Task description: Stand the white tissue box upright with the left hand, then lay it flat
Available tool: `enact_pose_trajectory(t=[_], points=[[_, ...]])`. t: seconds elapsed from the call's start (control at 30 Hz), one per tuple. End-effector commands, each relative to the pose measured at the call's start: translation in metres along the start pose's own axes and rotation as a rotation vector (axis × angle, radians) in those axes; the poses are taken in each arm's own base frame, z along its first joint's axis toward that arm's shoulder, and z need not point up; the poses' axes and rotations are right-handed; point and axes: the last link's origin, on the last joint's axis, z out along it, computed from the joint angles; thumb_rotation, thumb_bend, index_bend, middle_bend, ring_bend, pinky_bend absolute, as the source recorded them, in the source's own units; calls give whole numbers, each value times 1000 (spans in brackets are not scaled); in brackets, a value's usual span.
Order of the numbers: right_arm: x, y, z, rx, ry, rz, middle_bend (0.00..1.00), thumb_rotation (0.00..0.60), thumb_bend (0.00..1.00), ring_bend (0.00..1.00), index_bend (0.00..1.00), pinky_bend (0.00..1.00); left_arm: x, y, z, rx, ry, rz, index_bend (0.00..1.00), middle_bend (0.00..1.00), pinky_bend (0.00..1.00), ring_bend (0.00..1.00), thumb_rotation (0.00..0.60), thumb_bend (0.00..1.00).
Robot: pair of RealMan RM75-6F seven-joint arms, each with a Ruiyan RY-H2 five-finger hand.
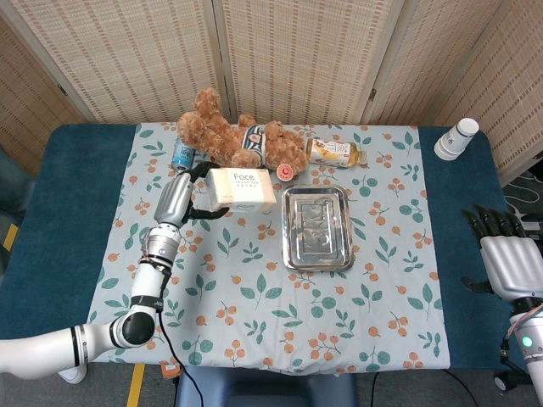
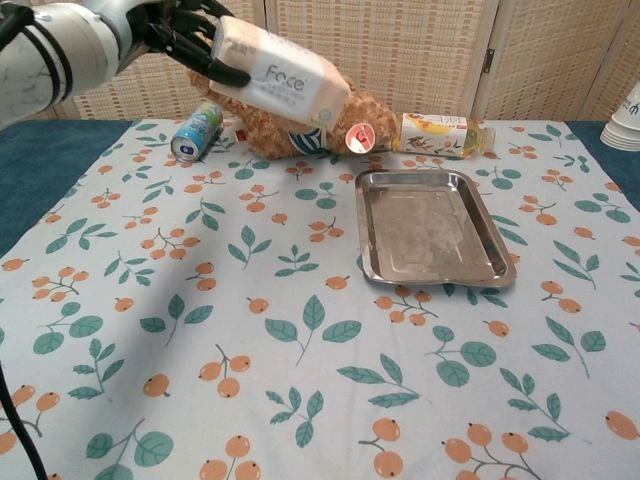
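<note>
My left hand grips one end of the white tissue box, printed "Face". The box is held in the air above the cloth, lying nearly level with its free end tilted down to the right, in front of the teddy bear. My right hand hangs beside the table's right edge with its fingers apart and nothing in it; the chest view does not show it.
A brown teddy bear lies at the back. Beside it are a blue can and a drink bottle. A metal tray sits right of centre. Paper cups stand at the far right.
</note>
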Motion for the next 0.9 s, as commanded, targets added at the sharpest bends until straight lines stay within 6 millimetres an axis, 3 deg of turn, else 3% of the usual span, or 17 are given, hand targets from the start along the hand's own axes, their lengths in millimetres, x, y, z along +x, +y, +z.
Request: enact_pose_trajectory(t=[0.03,0.37,0.9], points=[[-2,-1,0,2,-9,-1,2,600,122,0,72,0,2,-49,-21,-33,87,-102,413,563,168,255,600,208],[-1,-1,1,0,-9,6,2,600,122,0,72,0,-19,-114,-35,53,125,-139,412,562,167,255,600,211],[-1,0,1,-2,-16,10,2,600,122,0,72,0,-37,-154,-53,59,77,-17,412,563,150,248,600,219]])
